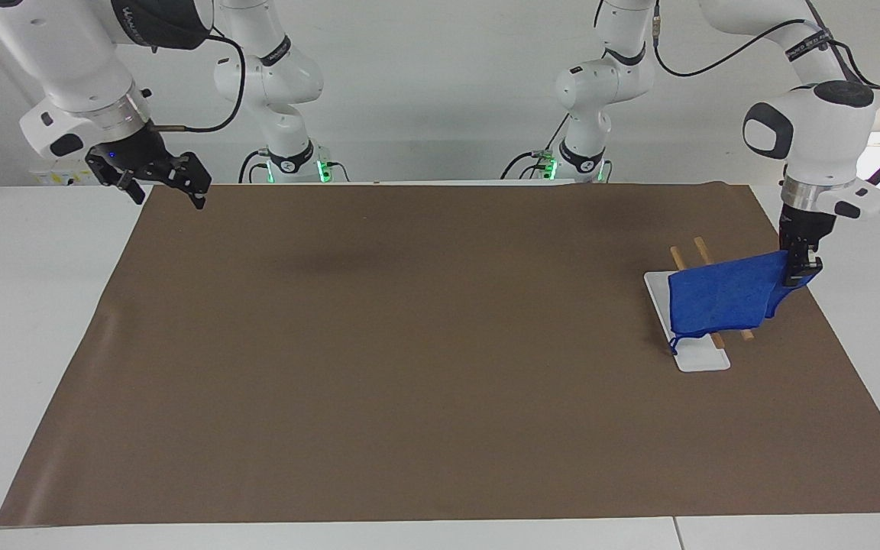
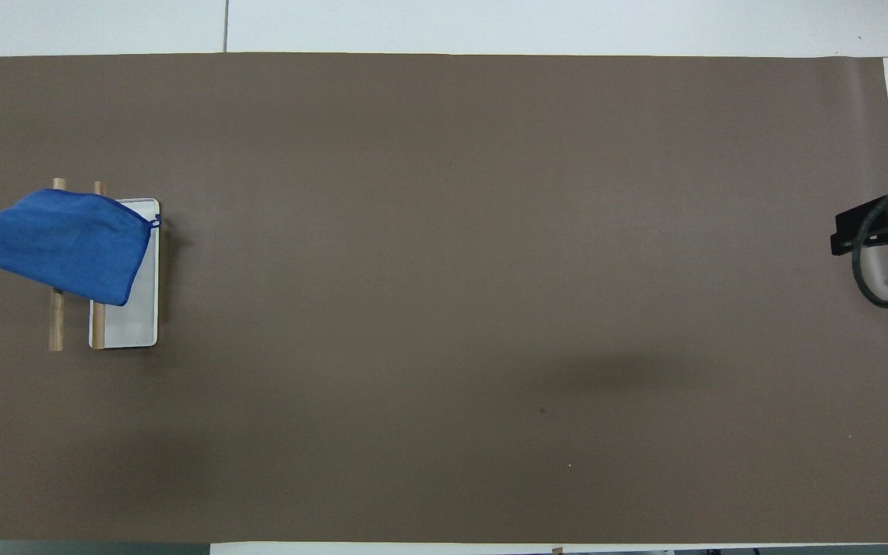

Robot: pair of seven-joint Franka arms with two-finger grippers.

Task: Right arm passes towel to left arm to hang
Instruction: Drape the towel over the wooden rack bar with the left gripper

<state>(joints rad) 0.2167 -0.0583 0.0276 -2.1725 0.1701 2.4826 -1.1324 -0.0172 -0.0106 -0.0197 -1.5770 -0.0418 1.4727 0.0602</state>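
Observation:
The blue towel point(image 1: 723, 298) lies over the two wooden bars point(image 1: 703, 248) of a small rack with a white base point(image 1: 698, 357), at the left arm's end of the table. My left gripper point(image 1: 799, 273) is shut on the towel's raised corner, just past the rack toward the mat's edge. The towel's lower edge and its string hang over the white base. In the overhead view the towel point(image 2: 58, 247) covers the bars point(image 2: 56, 324), and the left gripper is almost out of view. My right gripper point(image 1: 166, 191) is open and empty, up over the mat's corner at the right arm's end; it also shows in the overhead view point(image 2: 845, 235).
The brown mat point(image 1: 409, 344) covers most of the white table point(image 1: 27, 305). The rack is the only object standing on it. Both arm bases stand along the table's robot-side edge.

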